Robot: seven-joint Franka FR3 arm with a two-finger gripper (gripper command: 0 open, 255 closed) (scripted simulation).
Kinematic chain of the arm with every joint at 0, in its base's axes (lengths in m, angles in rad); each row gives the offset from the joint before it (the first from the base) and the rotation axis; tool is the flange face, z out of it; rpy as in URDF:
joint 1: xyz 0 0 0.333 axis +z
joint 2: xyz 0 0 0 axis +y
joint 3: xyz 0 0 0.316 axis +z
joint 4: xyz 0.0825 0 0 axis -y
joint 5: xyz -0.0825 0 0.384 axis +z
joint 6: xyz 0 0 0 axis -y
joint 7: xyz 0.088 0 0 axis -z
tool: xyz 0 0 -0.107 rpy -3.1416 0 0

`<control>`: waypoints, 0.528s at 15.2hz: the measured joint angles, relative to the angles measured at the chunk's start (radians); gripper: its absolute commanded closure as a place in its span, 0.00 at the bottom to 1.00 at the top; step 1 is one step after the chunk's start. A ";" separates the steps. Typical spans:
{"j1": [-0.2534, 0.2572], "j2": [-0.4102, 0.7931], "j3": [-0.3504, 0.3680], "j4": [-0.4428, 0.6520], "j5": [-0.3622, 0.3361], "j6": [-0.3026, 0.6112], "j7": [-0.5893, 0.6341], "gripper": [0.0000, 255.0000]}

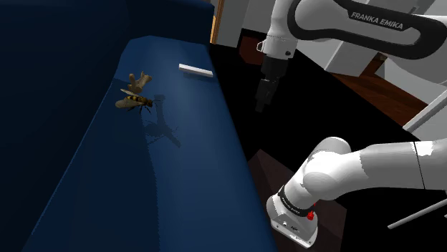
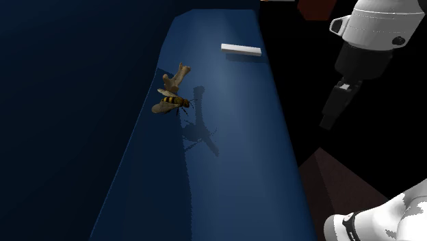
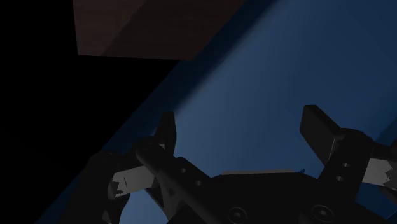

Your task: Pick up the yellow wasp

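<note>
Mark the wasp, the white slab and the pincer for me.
wasp [image 1: 137,102], shoulder view, striped body.
white slab [image 1: 195,70], shoulder view, top face.
pincer [image 3: 240,121], wrist view, midway between its fingertips.

Blue seat surf. [image 1: 179,179] is reading smooth & matt. No weave is showing, so the mat'l can't be told. It's taking a soft, dull glow w/o sharp highlights. Wasp [image 1: 134,102] is showing yellow-black banding w/ dull brownish wings; the finish is looking matt, mat'l unclear. Tan piece [image 1: 140,81] next to it is looking rough-ish & dry, poss. wood or bone. White bar [image 1: 195,70] is showing plain flat white, no texture. Arm [image 1: 372,25] shells are looking like smooth white plastic w/ slight gloss. Gripper [image 3: 240,121] is showing matt black w/ hard edges; plastic vs. metal can't be told. Brown panel [image 3: 146,28] is looking dull reddish-brown, faintly wood-like.
</note>
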 measured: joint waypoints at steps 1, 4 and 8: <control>0.000 0.000 0.000 0.000 0.000 0.000 0.000 0.00; 0.014 0.073 0.010 0.031 0.008 0.050 -0.010 0.00; 0.040 0.210 0.032 0.088 0.022 0.144 -0.026 0.00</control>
